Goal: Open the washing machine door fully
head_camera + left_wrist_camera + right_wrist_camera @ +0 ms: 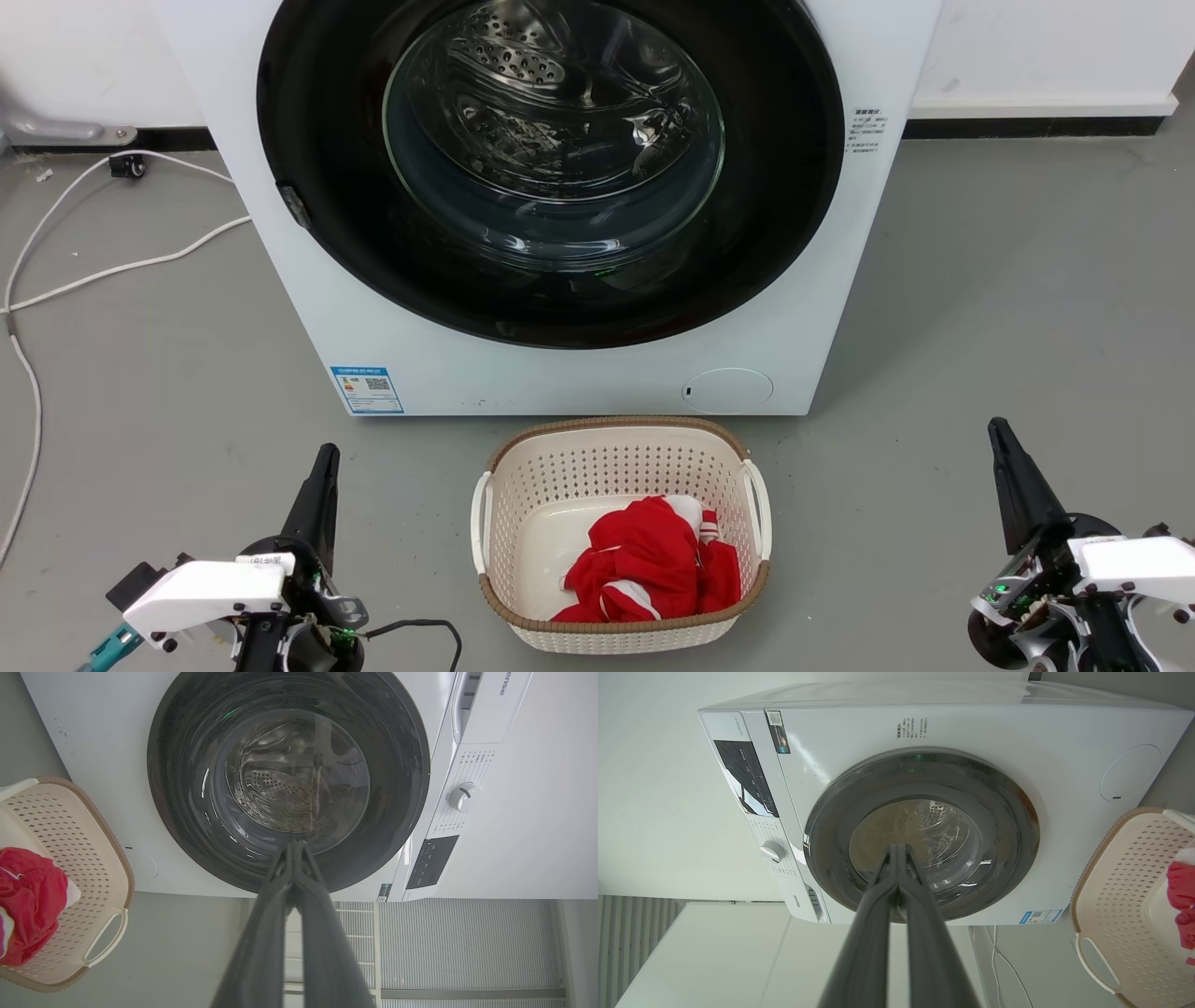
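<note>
Two hands are held up over the near side of the grey floor point(980, 308), well apart from the white front-loading washing machine point(448, 373): the left hand point(327, 457) at the near left and the right hand point(997, 431) at the near right. Each has its two long dark fingers pressed together on nothing (both wrist views show the fingertips meeting). The large round glossy black washing machine door point(551, 159), with its bulging clear glass window, sits shut against the machine's front, and the steel drum point(523, 56) shows through the glass. Between the hands, just before the machine's lower edge, a cream perforated plastic basket point(523, 467) with a brown woven rim stands on the floor. It holds a crumpled red and white cloth point(653, 560) mostly in its right half. A white cable point(112, 271) trails over the floor at the far left.
</note>
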`<state>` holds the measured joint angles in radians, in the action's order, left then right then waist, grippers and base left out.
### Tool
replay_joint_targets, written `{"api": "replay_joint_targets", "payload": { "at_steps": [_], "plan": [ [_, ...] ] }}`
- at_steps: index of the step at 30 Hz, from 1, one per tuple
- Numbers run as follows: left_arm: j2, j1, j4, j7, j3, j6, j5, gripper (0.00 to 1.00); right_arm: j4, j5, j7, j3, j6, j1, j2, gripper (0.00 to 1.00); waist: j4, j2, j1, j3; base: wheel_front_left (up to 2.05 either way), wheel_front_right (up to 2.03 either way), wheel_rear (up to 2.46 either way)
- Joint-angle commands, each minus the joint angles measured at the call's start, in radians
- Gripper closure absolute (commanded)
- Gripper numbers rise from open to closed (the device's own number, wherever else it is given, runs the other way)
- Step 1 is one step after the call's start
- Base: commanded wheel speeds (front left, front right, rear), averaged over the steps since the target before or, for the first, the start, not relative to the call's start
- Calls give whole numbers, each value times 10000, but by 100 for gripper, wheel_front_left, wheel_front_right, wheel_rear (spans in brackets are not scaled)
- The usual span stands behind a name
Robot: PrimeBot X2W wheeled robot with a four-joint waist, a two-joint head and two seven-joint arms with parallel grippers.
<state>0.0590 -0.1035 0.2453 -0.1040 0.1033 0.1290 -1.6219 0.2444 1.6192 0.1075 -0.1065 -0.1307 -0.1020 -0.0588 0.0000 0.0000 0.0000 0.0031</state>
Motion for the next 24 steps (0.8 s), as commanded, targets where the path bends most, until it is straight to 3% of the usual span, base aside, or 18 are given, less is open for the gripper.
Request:
{"api": "replay_joint_targets", "payload": {
  "at_steps": [1, 5, 6, 17, 24],
  "plan": [
    [-11, -90, 12, -53, 25, 32, 59, 100, 14, -49, 33, -17, 0, -126, 35, 100, 0, 0, 0, 0, 0, 0, 0],
    [-12, -90, 12, -61, 32, 31, 65, 100, 14, -49, 38, -22, 0, -126, 40, 100, 0, 0, 0, 0, 0, 0, 0],
    [-12, 12, 31, 6, 0, 0, 0, 0, 23, -8, -2, -4, 0, 18, 6, 0, 0, 0, 0, 0, 0, 0, 0],
    [-35, 60, -236, 493, -370, 0, 317, 0, -278, -294, -494, 320, 0, 187, 21, 0, -6, 0, 0, 8, 0, 0, 0],
    [-39, 67, -655, 810, -282, 2, 1364, 0, -726, -1232, -814, 384, 0, 248, 27, 0, 1, 0, 0, 13, 0, 0, 0]
  ]
}}
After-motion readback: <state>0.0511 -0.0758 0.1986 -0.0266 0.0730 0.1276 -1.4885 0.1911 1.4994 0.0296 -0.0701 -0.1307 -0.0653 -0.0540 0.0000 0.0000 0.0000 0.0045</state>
